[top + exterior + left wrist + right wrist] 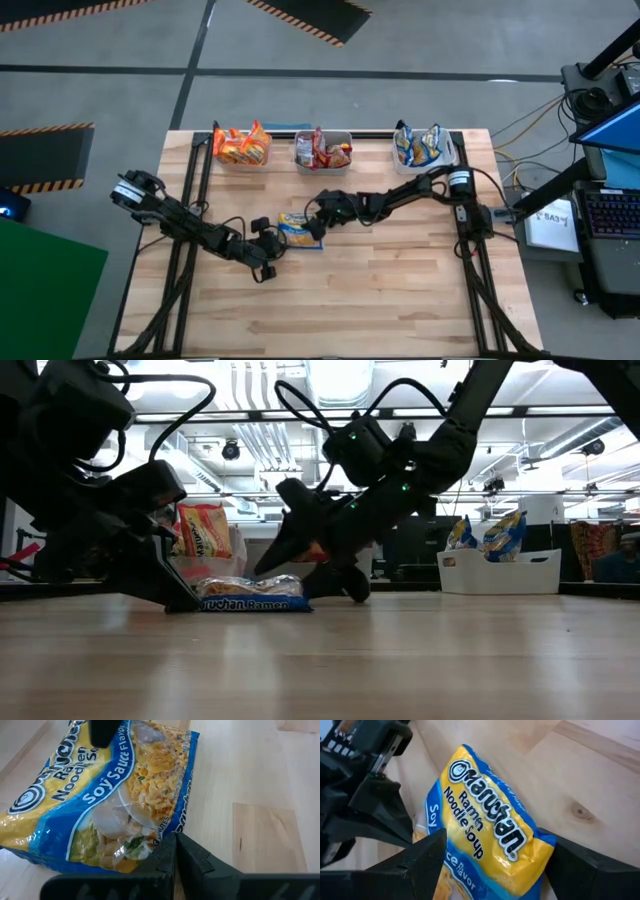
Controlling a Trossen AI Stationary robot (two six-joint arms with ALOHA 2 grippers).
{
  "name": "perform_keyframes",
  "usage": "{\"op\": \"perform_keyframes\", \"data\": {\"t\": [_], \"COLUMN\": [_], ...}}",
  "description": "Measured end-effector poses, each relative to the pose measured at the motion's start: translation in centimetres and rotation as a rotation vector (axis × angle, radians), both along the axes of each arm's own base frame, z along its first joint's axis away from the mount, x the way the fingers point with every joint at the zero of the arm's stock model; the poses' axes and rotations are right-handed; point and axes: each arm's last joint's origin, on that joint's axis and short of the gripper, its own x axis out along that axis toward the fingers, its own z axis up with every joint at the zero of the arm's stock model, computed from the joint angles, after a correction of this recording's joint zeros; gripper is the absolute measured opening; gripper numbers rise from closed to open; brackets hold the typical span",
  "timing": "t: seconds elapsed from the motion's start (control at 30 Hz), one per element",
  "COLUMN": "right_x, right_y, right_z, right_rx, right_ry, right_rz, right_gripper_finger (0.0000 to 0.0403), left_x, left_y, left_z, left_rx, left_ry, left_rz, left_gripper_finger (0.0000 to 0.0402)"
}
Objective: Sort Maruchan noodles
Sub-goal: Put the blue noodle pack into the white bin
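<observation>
Blue-and-yellow noodle packet [490, 835] lies flat mid-table between the right gripper's [495, 865] spread fingers — left gripper [174, 851], fingers pinched together, sits at its edge.

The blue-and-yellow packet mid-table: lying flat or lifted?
Lying flat: the blue-and-yellow packet rests on the table between the left gripper and right gripper.

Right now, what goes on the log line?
left pincer: shut, beside blue packet | right pincer: open around it | bins: hold sorted packets
</observation>
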Motion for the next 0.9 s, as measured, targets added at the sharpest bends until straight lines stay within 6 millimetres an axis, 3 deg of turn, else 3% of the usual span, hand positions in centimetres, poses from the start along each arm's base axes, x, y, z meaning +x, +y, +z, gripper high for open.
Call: {"op": "perform_keyframes", "data": {"t": [0.37,0.73,0.9], "right_x": [0.3,0.4,0.3], "right_y": [0.2,0.3,0.3], "right_z": [0.2,0.7,1.6], "right_rx": [-0.036,-0.055,-0.088], "right_ry": [-0.023,-0.038,-0.055], "right_rz": [0.037,0.066,0.096], "right_gripper_finger": [0.0198,0.0044,0.0026], "left_x": [0.0,0.2,0.1], "left_y": [0.0,0.0,0.0], "left_z": [0.0,0.2,0.7], "left_rx": [0.012,0.005,0.009], "left_ry": [-0.006,-0.032,-0.041], "left_rz": [-0.002,0.002,-0.010], "left_gripper_finger": [0.0000,0.0000,0.0000]}}
